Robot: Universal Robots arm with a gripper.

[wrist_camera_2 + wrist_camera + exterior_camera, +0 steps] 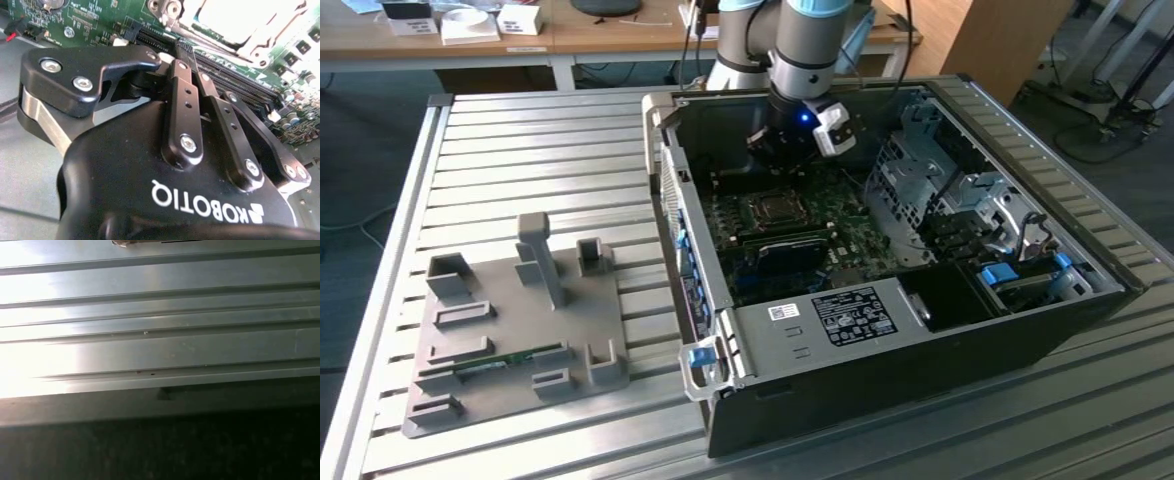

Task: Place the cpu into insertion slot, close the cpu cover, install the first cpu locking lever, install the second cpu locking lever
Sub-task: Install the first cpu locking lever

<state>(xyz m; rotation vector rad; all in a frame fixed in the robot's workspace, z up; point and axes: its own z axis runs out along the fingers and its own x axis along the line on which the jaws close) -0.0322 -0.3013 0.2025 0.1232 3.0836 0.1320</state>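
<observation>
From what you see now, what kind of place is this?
Probably a robotics lab or workshop: an open computer case lies on a metal table, a robot arm reaches into it, and a wooden desk stands behind.

In the exterior view, a ribbed metal worktop (520, 150) carries an open black computer case (881, 390) toward four o'clock. A grey fixture plate (507, 330) sits at eight o'clock, with a green memory stick (494, 362) lying in it. A wooden desk (587, 35) stands at eleven o'clock.
</observation>
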